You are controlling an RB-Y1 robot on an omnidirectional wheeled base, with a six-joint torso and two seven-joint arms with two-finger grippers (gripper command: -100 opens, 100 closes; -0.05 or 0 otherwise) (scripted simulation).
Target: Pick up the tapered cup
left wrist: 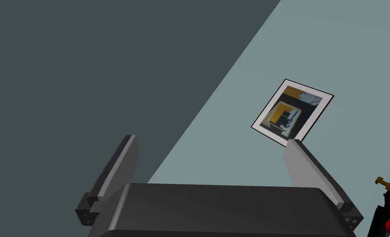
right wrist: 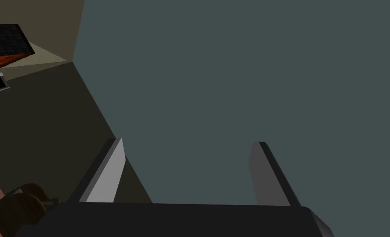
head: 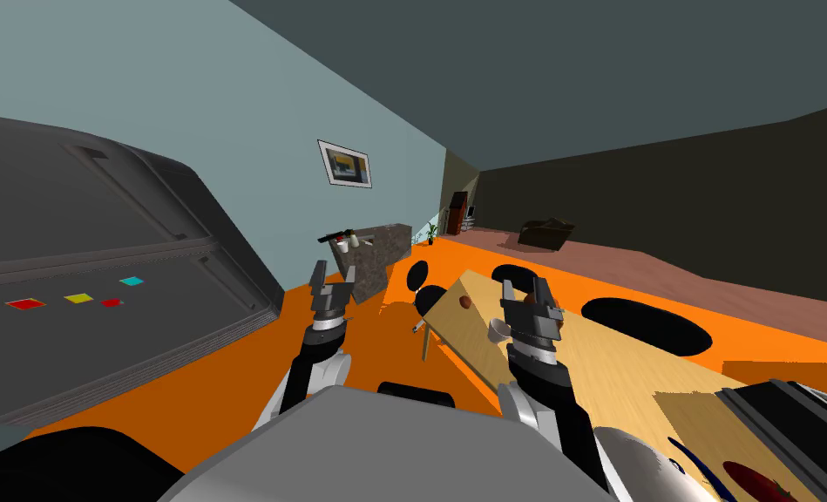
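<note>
The tapered cup [head: 498,330], light grey, sits on the wooden table [head: 594,375] near its far end, close to the left long edge. Just beside it is the right gripper [head: 525,291], its fingers spread wide and holding nothing. A small brown round thing [head: 464,301] lies nearer the table's far corner. The left gripper [head: 331,277] hangs over the orange floor [head: 228,375], off the table's edge, its fingers also wide and empty.

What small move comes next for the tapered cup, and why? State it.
Probably tilt the right gripper down toward the tapered cup: it stands open but aims upward, while the cup sits on the wooden table just beside that wrist.
</note>
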